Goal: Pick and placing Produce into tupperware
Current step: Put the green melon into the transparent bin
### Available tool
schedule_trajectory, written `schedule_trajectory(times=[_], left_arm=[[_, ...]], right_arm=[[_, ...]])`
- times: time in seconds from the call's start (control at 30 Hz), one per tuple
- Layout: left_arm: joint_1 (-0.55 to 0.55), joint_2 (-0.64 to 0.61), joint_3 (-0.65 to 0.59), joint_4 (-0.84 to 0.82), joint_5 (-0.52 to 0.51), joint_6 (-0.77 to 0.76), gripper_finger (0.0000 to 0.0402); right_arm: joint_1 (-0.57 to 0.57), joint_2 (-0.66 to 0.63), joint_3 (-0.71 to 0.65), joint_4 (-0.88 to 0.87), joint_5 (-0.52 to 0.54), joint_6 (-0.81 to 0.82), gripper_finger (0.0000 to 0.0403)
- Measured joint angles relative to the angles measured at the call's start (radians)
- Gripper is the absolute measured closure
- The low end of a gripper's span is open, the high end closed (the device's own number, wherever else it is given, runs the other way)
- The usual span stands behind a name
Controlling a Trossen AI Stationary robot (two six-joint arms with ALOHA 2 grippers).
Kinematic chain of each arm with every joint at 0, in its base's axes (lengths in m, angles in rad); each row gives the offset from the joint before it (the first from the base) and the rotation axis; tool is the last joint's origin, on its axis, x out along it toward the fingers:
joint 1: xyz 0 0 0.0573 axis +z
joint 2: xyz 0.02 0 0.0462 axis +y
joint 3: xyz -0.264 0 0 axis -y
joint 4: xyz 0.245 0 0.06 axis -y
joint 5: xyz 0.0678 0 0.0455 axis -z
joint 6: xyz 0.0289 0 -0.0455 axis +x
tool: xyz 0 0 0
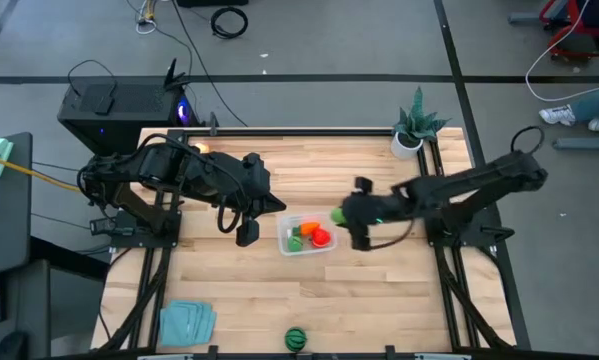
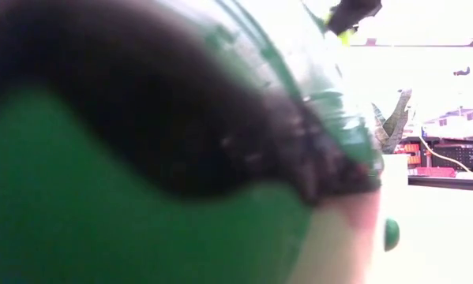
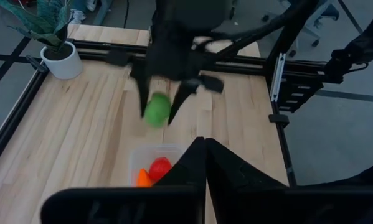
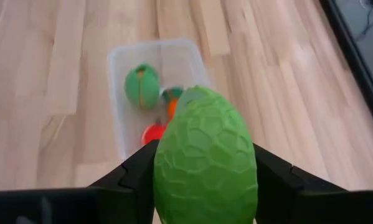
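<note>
The clear tupperware (image 1: 307,236) stands mid-table and holds a green piece (image 4: 141,86), an orange carrot (image 4: 170,104) and a red piece (image 4: 152,133). My right gripper (image 1: 345,218) hovers just right of it, shut on a bumpy light-green piece (image 4: 205,155), also seen in the left wrist view (image 3: 156,109). My left gripper (image 1: 247,232) hangs shut and empty left of the tupperware. A dark green striped ball (image 1: 296,339) rests on the table at the near edge and fills the low view (image 2: 141,158). My right gripper pinches the bumpy green piece by its two opposite sides (image 4: 167,171) between its two fingers (image 4: 270,174). The fingers slant downward from the table's right side. The piece is lifted clear of the table, beside the tupperware's right end.
A potted plant (image 1: 414,128) stands at the far right corner. A folded teal cloth (image 1: 187,322) lies at the near left. Bare wood stretches between the tupperware and the near edge.
</note>
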Motion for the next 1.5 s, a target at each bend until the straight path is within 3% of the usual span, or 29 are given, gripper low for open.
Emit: schedule_trajectory(times=[0.23,0.43,0.6,0.77,1.07,1.23,1.5], left_arm=[[0.000,0.000,0.000,0.000,0.000,-0.031,0.0381],[0.000,0.000,0.000,0.000,0.000,-0.031,0.0396],[0.000,0.000,0.000,0.001,0.000,-0.031,0.0380],[0.000,0.000,0.000,0.002,0.000,-0.031,0.0373],[0.000,0.000,0.000,0.002,0.000,-0.031,0.0396],[0.000,0.000,0.000,0.001,0.000,-0.031,0.0380],[0.000,0.000,0.000,0.000,0.000,-0.031,0.0382]], right_arm=[[-0.103,0.172,0.014,0.159,-0.155,-0.131,0.0211],[-0.118,0.293,0.014,0.235,-0.161,-0.131,0.0210],[-0.114,0.362,0.014,0.273,-0.163,-0.138,0.0208],[-0.114,0.406,0.015,0.288,-0.161,-0.146,0.0207],[-0.098,0.439,0.016,0.296,-0.154,-0.159,0.0185],[-0.093,0.439,0.016,0.300,-0.152,-0.152,0.0186],[-0.094,0.440,0.015,0.308,-0.087,-0.139,0.0168]])
